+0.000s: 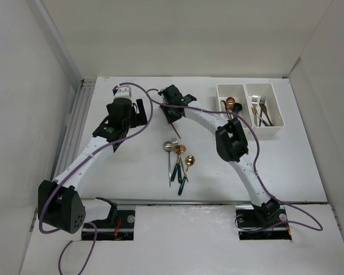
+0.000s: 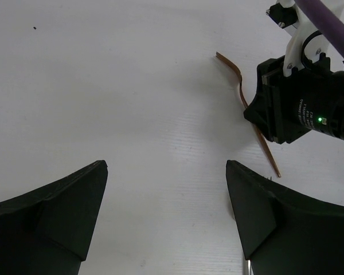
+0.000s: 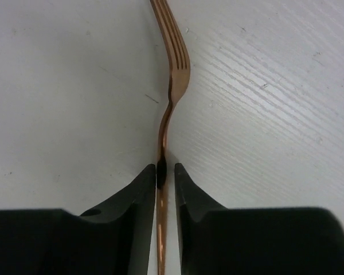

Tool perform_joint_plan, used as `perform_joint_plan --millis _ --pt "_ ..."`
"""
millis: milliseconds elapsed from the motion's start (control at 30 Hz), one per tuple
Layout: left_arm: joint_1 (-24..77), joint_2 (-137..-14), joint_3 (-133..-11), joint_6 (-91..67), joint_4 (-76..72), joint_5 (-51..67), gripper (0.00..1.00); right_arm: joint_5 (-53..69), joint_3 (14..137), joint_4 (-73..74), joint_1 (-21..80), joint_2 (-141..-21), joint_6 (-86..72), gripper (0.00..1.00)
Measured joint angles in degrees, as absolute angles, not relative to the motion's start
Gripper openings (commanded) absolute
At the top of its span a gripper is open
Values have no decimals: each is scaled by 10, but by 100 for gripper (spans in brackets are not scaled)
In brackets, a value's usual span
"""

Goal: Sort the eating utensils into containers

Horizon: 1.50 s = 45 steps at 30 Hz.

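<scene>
My right gripper (image 1: 173, 116) is closing on the handle of a copper fork (image 3: 173, 63) that lies on the white table, tines pointing away. The fork also shows in the left wrist view (image 2: 239, 80), and its handle end sticks out below the gripper in the top view (image 1: 176, 132). My left gripper (image 2: 166, 172) is open and empty over bare table, just left of the right gripper. A few utensils lie mid-table: a silver spoon (image 1: 168, 148) and two gold spoons with dark green handles (image 1: 180, 150) (image 1: 190, 162). The two white containers (image 1: 277, 130) stand at the back right, spoons in the left bin, forks in the right.
The right wrist's black camera housing (image 2: 307, 106) sits close to my left gripper's right side. White walls enclose the table at left, back and right. A metal rail (image 1: 80, 109) runs along the table's left edge.
</scene>
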State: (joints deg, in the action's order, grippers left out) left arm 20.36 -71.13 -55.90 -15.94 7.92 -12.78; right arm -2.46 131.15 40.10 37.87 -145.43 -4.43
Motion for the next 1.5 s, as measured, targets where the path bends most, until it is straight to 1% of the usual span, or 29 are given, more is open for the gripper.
perform_joint_plan --millis 100,200,300,367,400,533,667,733,800,867,933,967,1200,1367,1500 --pt "202 -711 -559 -159 79 -128 80 -27 1313 406 376 -1454 -51 9" --pt "201 -711 -559 -159 76 -129 80 -29 1319 418 373 -1456 -59 9" --pt "201 -711 -559 -159 75 -129 80 -32 1322 426 372 -1457 -63 12" --pt "201 -711 -559 -159 75 -129 80 -36 1322 430 372 -1457 -64 16" --pt "201 -711 -559 -159 74 -129 80 -39 1322 431 372 -1457 -65 20" --pt "201 -711 -559 -159 74 -129 80 -47 1323 437 372 -1457 -65 21" --pt "201 -711 -559 -159 74 -129 80 -53 1324 447 372 -1457 -67 35" --pt "201 -711 -559 -159 74 -129 80 -55 1326 453 372 -1457 -67 35" --pt "201 -711 -559 -159 72 -128 80 -58 1326 457 372 -1457 -67 27" --pt "201 -711 -559 -159 70 -128 80 -60 1326 459 372 -1457 -67 22" --pt "201 -711 -559 -159 68 -126 80 -57 1326 460 372 -1456 -69 11" --pt "201 -711 -559 -159 67 -126 80 -56 1326 460 372 -1456 -68 1" --pt "201 -711 -559 -159 66 -124 79 -38 1310 447 371 -1446 -49 0" --pt "201 -711 -559 -159 66 -124 79 -22 1177 386 371 -1363 -28 0" --pt "201 -711 -559 -159 66 -124 79 -1 1167 348 363 -1309 -22 0"
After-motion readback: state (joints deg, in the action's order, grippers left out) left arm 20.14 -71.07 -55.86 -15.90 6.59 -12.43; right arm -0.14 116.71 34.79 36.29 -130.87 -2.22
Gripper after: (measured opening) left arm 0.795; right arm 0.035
